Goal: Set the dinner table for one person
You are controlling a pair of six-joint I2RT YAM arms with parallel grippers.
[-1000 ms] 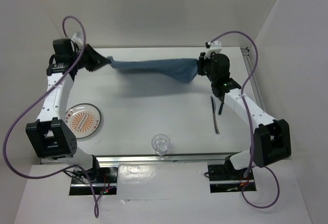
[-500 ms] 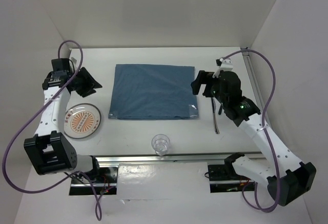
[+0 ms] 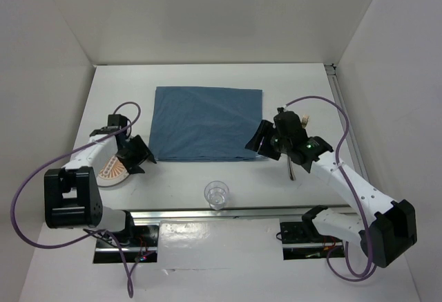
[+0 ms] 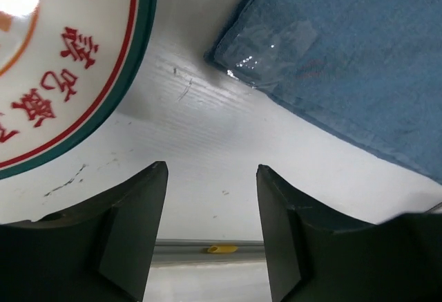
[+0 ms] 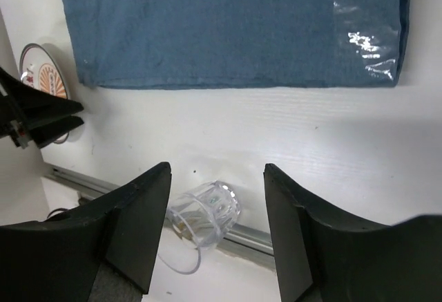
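Observation:
The blue placemat lies flat on the white dinner table. It also shows in the left wrist view and the right wrist view. My left gripper is open and empty, low over the table between the mat's near left corner and the orange-patterned plate. In its own view the plate is at the upper left. My right gripper is open and empty at the mat's near right corner. In its own view the clear glass lies beyond the open jaws.
The clear glass stands at the table's near edge, by the metal rail. A dark utensil lies right of the mat, mostly under my right arm. White walls enclose the table on three sides.
The placemat went from held stretched in the air to lying flat and let go. My left gripper came down beside the plate. My right gripper moved to the mat's near right corner.

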